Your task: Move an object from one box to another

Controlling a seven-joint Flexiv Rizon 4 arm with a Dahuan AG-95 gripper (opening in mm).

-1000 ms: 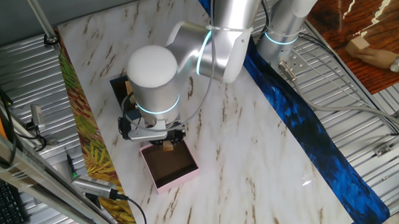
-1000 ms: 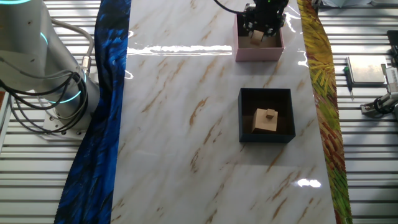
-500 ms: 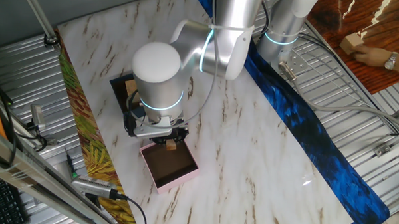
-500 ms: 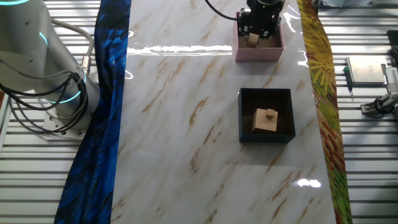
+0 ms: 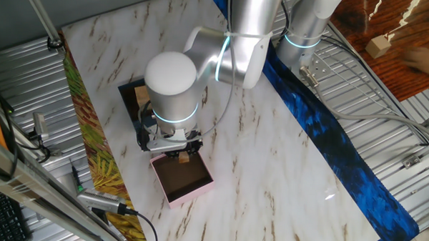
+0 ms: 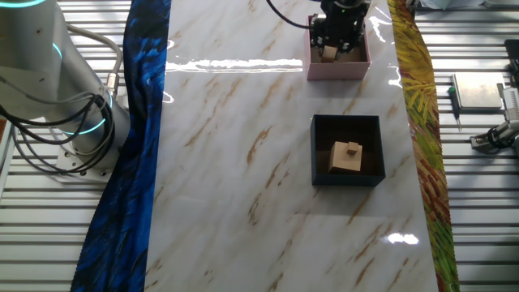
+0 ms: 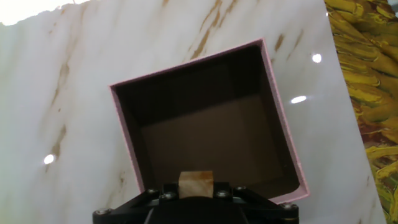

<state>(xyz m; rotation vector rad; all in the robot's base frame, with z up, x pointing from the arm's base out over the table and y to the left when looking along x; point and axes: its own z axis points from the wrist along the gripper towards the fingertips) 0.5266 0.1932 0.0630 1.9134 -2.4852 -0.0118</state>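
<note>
The pale-pink box (image 7: 283,143) with a dark brown inside fills the hand view and shows in both fixed views (image 5: 195,190) (image 6: 336,68). My gripper (image 5: 182,152) (image 6: 331,50) (image 7: 195,186) is shut on a small wooden block (image 7: 195,183) (image 6: 329,53) (image 5: 183,159) and holds it over the pink box's near edge. The navy-blue box (image 6: 322,166) sits apart on the marble and holds a tan wooden block (image 6: 344,158) with a smaller cube (image 6: 353,148) on it. In one fixed view the blue box (image 5: 129,92) is mostly hidden behind my arm.
A blue cloth strip (image 6: 134,146) and a yellow-green patterned strip (image 6: 422,138) run along the two sides of the marble table (image 6: 243,162). The arm's base (image 6: 61,97) stands beyond the blue strip. Metal racks and tools (image 6: 486,105) lie off the table.
My gripper with the block has shifted slightly across the pink box's edge and moved a little lower. The blue box and its contents have not moved.
</note>
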